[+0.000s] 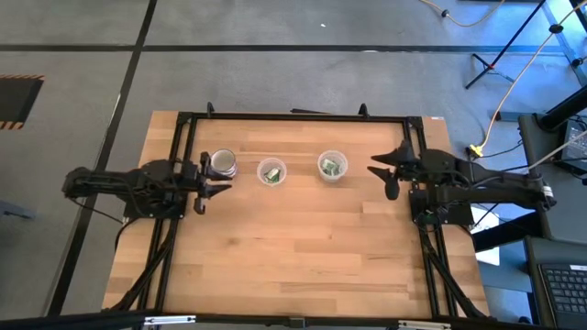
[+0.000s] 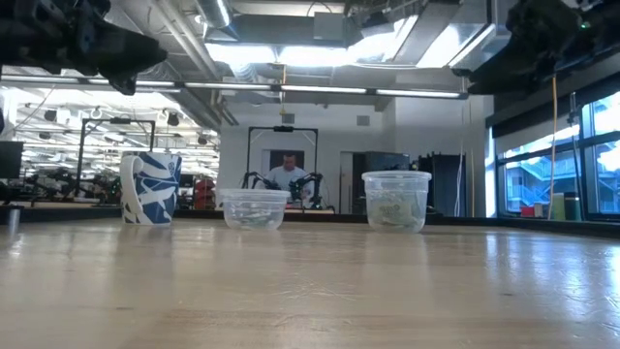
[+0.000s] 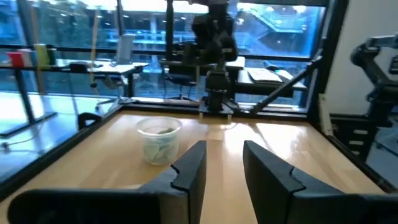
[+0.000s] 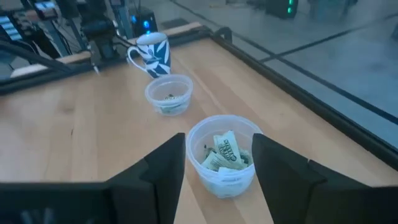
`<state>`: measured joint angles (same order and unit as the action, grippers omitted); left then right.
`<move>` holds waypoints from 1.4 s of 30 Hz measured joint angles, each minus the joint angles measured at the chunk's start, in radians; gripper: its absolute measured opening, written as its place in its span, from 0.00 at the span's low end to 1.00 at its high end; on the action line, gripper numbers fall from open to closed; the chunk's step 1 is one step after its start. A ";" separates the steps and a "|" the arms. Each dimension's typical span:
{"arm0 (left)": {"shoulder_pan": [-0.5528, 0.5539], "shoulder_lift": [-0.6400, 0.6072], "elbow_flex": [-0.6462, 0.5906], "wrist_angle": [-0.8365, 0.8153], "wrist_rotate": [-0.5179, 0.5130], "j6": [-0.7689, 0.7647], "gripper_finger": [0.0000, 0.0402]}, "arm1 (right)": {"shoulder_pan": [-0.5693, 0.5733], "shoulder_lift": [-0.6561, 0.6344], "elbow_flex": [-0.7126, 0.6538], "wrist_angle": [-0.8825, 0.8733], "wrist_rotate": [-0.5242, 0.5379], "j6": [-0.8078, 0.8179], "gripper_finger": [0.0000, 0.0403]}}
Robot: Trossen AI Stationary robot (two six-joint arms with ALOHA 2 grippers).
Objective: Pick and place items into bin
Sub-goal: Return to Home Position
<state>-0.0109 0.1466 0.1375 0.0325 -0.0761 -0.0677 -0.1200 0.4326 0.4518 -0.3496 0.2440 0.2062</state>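
Two clear round plastic tubs stand in a row on the wooden table's far half. The right tub point(image 1: 332, 167) point(image 4: 222, 163) holds several pale-green-and-white packets point(image 4: 226, 151). The middle tub point(image 1: 271, 171) point(image 4: 169, 94) holds a few. No other bin shows. My right gripper point(image 1: 381, 174) point(image 4: 217, 162) hovers open just right of the right tub, pointing at it from slightly above. My left gripper point(image 1: 215, 181) point(image 3: 224, 168) is open and level at the table's left, beside a blue-and-white mug point(image 1: 222, 163). Nothing is between either pair of fingers.
The mug point(image 2: 150, 189) point(image 4: 152, 53) stands left of the tubs point(image 2: 255, 208) point(image 2: 395, 201). A black frame point(image 1: 293, 117) runs around the table's edges. The near half of the tabletop point(image 1: 293, 257) is bare wood. A person point(image 2: 288, 174) shows far off in the room.
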 joint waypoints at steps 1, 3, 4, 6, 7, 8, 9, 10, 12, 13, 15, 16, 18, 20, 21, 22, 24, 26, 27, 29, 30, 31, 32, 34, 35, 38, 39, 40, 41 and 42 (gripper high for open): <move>0.000 -0.017 0.000 -0.017 -0.013 0.000 0.25 | 0.000 -0.018 -0.006 0.000 0.000 0.000 0.47; 0.000 -0.051 0.000 -0.055 -0.037 0.001 0.25 | 0.000 -0.053 -0.016 -0.002 0.000 0.000 0.47; 0.000 -0.068 0.000 -0.071 -0.048 0.001 0.25 | 0.000 -0.070 -0.018 -0.007 0.000 -0.001 0.47; 0.000 -0.105 0.000 -0.101 -0.064 0.001 0.25 | 0.000 -0.103 -0.019 -0.026 0.000 -0.001 0.47; 0.000 -0.122 0.000 -0.115 -0.066 0.000 0.25 | 0.000 -0.121 -0.019 -0.033 0.000 -0.001 0.47; 0.000 -0.140 0.000 -0.124 -0.066 0.000 0.25 | 0.000 -0.139 -0.019 -0.039 0.000 -0.001 0.47; 0.000 -0.146 0.000 -0.126 -0.065 0.000 0.25 | 0.000 -0.156 -0.019 -0.046 0.000 -0.002 0.47; 0.000 -0.146 0.001 -0.126 -0.065 0.000 0.25 | 0.000 -0.172 -0.019 -0.050 0.000 -0.002 0.47; 0.000 -0.146 0.006 -0.143 -0.063 0.001 0.25 | 0.000 -0.206 -0.019 -0.065 0.000 -0.004 0.47; 0.000 -0.145 0.008 -0.141 -0.064 0.003 0.25 | 0.000 -0.220 -0.019 -0.074 0.000 -0.004 0.47; 0.000 -0.146 0.009 -0.155 -0.080 0.002 0.25 | 0.000 -0.250 -0.019 -0.098 -0.001 -0.004 0.47; 0.000 -0.146 0.009 -0.164 -0.086 -0.002 0.25 | 0.000 -0.261 -0.021 -0.103 -0.001 -0.004 0.47; 0.000 -0.146 0.009 -0.162 -0.087 -0.005 0.25 | 0.000 -0.287 -0.042 -0.072 0.000 -0.005 0.47; 0.000 -0.146 0.003 -0.161 -0.087 -0.013 0.25 | 0.000 -0.312 -0.076 -0.048 -0.001 -0.009 0.47; 0.000 -0.146 0.000 -0.165 -0.087 -0.019 0.25 | 0.000 -0.322 -0.094 -0.033 -0.001 -0.011 0.47; 0.000 -0.146 0.000 -0.167 -0.087 -0.023 0.25 | 0.000 -0.333 -0.113 -0.012 -0.003 -0.016 0.47; 0.000 -0.146 0.000 -0.163 -0.087 -0.024 0.25 | 0.000 -0.353 -0.154 0.031 -0.009 -0.023 0.47; 0.000 -0.146 0.000 -0.165 -0.087 -0.025 0.25 | 0.000 -0.370 -0.197 0.071 -0.010 -0.029 0.47; 0.000 -0.146 0.000 -0.164 -0.087 -0.027 0.25 | 0.000 -0.378 -0.217 0.095 -0.010 -0.030 0.47; 0.000 -0.146 0.000 -0.164 -0.087 -0.027 0.25 | 0.000 -0.390 -0.252 0.146 -0.010 -0.040 0.47; 0.000 -0.146 0.000 -0.164 -0.087 -0.029 0.25 | 0.000 -0.395 -0.271 0.172 -0.010 -0.053 0.47; 0.000 -0.146 0.000 -0.164 -0.087 -0.036 0.25 | 0.000 -0.399 -0.288 0.195 -0.010 -0.060 0.47; 0.000 -0.146 0.000 -0.165 -0.087 -0.045 0.25 | 0.000 -0.402 -0.302 0.212 -0.010 -0.064 0.47; 0.000 -0.146 0.000 -0.165 -0.087 -0.056 0.25 | 0.000 -0.404 -0.324 0.247 -0.010 -0.079 0.47; 0.000 -0.146 0.000 -0.165 -0.088 -0.064 0.25 | 0.000 -0.403 -0.334 0.262 -0.010 -0.082 0.47; 0.000 -0.143 -0.004 -0.162 -0.090 -0.084 0.25 | 0.000 -0.403 -0.361 0.299 -0.010 -0.084 0.47; 0.000 -0.143 -0.014 -0.149 -0.092 -0.087 0.25 | 0.000 -0.403 -0.365 0.302 -0.010 -0.085 0.47; 0.000 -0.143 -0.030 -0.129 -0.096 -0.088 0.25 | 0.000 -0.403 -0.367 0.304 -0.010 -0.085 0.47; 0.000 -0.143 -0.049 -0.106 -0.106 -0.094 0.25 | 0.000 -0.403 -0.372 0.310 -0.010 -0.086 0.47; 0.000 -0.143 -0.068 -0.084 -0.113 -0.096 0.25 | 0.000 -0.403 -0.376 0.311 -0.011 -0.086 0.47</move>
<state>-0.0109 0.0036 0.0697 -0.0511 -0.1888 -0.1636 -0.1204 0.0292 0.0761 -0.0386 0.2333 0.1198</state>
